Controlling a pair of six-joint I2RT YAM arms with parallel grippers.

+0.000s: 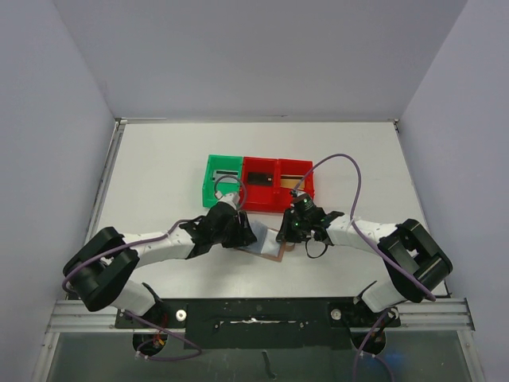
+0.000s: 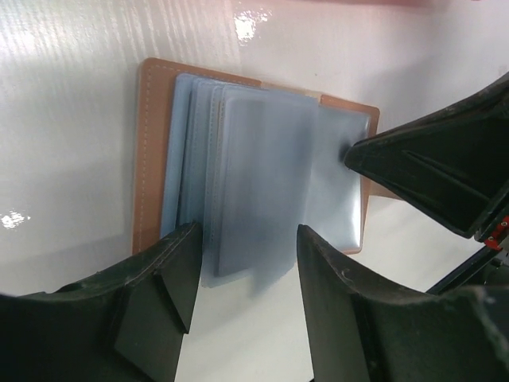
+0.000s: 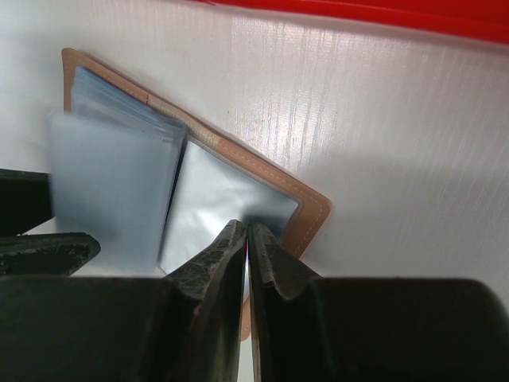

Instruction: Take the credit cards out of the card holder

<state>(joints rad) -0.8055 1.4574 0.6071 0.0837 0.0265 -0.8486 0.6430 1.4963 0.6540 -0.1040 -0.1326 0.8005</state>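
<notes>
The card holder (image 1: 269, 245) lies open on the table between both grippers, brown outside with pale blue-grey sleeves. In the left wrist view its brown edge (image 2: 147, 159) frames a fanned stack of sleeves (image 2: 254, 175). My left gripper (image 2: 246, 263) is open, one finger on each side of the near end of the raised sleeves; it also shows in the top view (image 1: 245, 232). My right gripper (image 3: 248, 227) is shut, its tips pressed on the right inner pocket (image 3: 215, 199) near the brown corner (image 3: 312, 213); it also shows in the top view (image 1: 285, 233). No loose credit card is visible.
A green bin (image 1: 211, 189) and two joined red bins (image 1: 276, 172) stand just behind the card holder, with small items inside. The red bin's wall (image 3: 382, 9) is close behind the right gripper. Grey walls enclose the table.
</notes>
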